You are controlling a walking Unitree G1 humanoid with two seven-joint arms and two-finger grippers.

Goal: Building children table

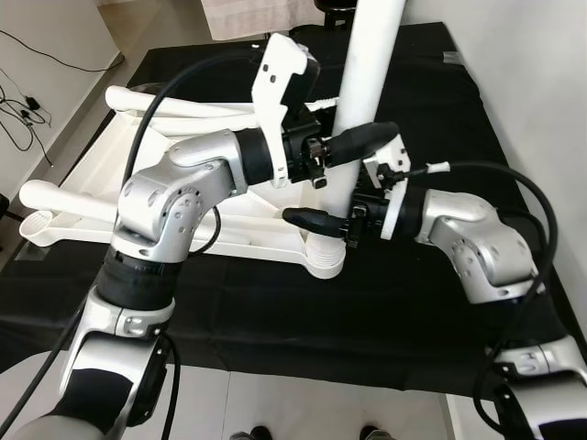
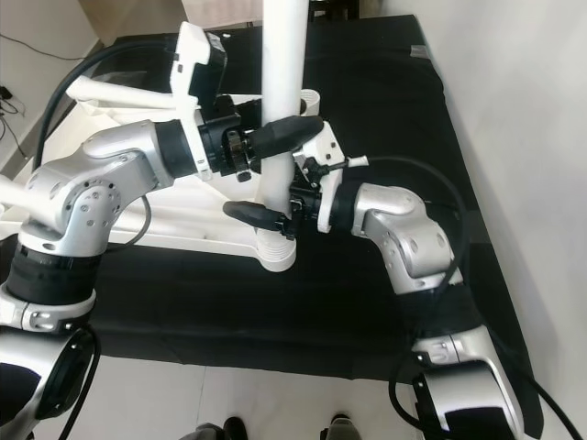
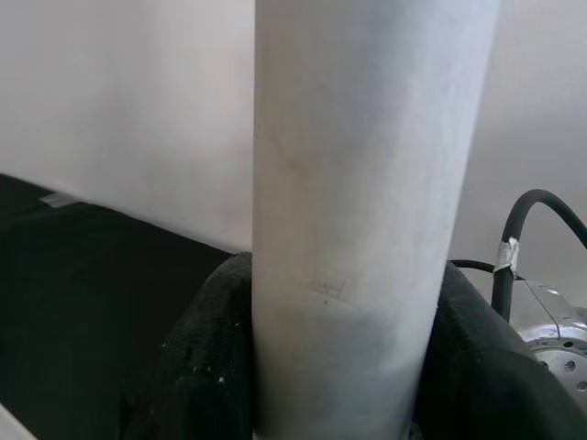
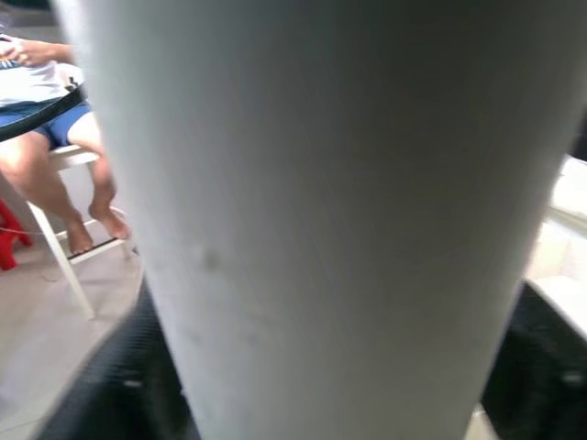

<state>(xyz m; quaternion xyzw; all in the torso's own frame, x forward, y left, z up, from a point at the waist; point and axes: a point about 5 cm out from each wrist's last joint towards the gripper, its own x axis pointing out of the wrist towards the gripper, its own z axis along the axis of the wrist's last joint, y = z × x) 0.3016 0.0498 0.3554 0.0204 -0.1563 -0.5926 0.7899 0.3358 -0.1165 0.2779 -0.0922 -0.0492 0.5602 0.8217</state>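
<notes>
A white children's table (image 1: 101, 170) lies upside down on a black cloth. One white table leg (image 1: 369, 73) stands upright in the corner socket (image 1: 326, 260) nearest me. My left gripper (image 1: 356, 142) is shut on this leg about halfway up. My right gripper (image 1: 332, 218) is shut on it lower down, just above the socket. In the left wrist view the leg (image 3: 367, 183) sits between the black fingers (image 3: 206, 367). The right wrist view has the same leg (image 4: 321, 183) very close, with a finger (image 4: 119, 394) beside it.
More white legs (image 1: 183, 105) (image 1: 55, 197) lie on the table. The black cloth (image 1: 431, 101) reaches a white wall on the right. Cables (image 1: 18, 110) hang against the wall at left. A seated person's legs (image 4: 55, 156) are nearby.
</notes>
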